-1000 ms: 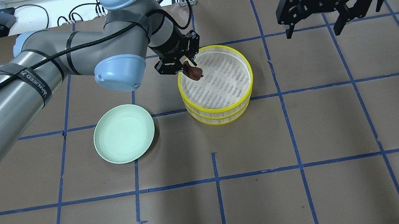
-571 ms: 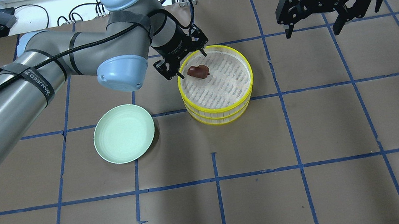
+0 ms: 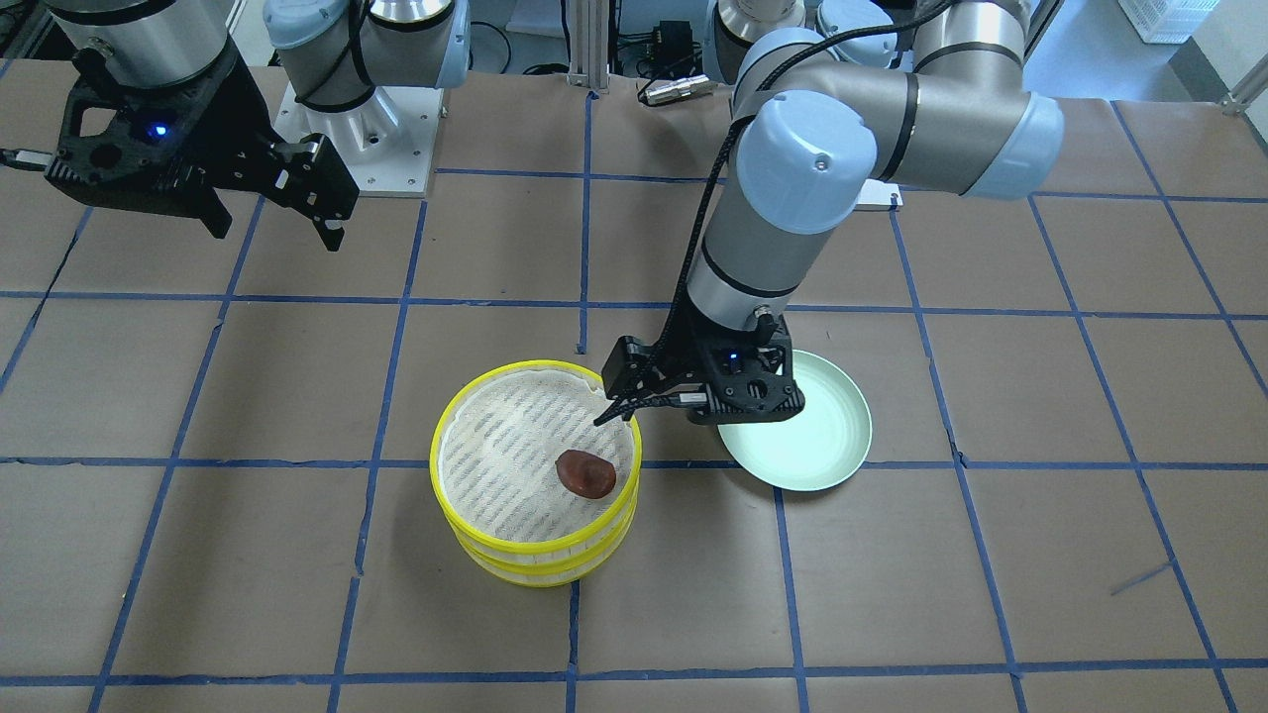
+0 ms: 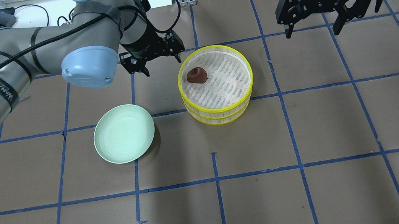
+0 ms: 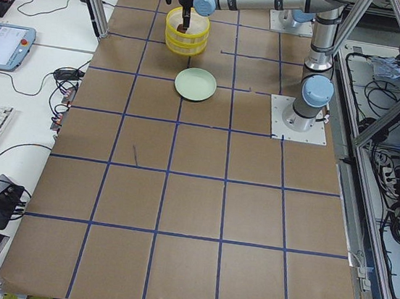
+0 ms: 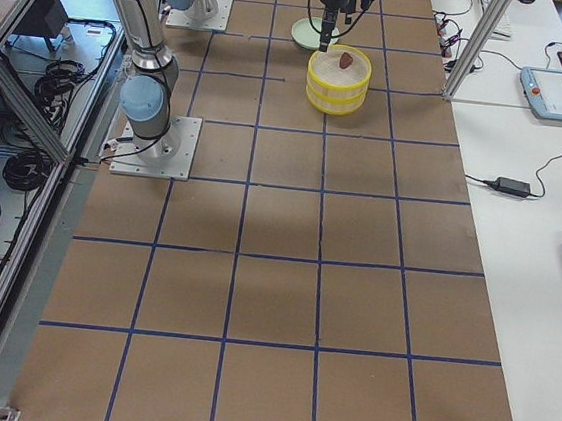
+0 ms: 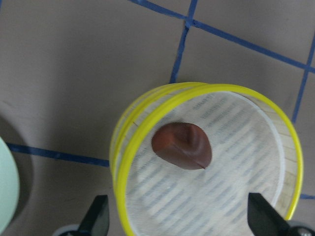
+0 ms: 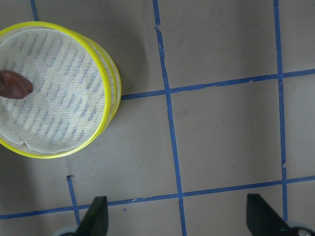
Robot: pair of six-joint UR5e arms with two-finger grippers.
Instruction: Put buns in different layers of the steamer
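Observation:
The two steamer layers [image 4: 251, 76] stand stacked, yellow rims and white mesh liner. The dark reddish-brown bun [image 4: 196, 75] lies on the top layer's liner near its left edge; it also shows in the front view [image 3: 585, 472] and the left wrist view [image 7: 182, 146]. The white bun shows in no view. My left gripper [image 4: 161, 65] is open and empty, just left of the steamer and above the table. My right gripper [image 4: 312, 31] is open and empty, high at the back right, apart from the steamer [image 8: 106, 64].
An empty pale green plate [image 4: 124, 133] lies left of and nearer than the steamer. Brown table paper with blue tape lines spreads around. Cables and mounts sit along the far edge.
My left gripper opened and let the reddish-brown bun drop onto the top layer. It then drew back to the left, off the steamer. The right arm has not moved.

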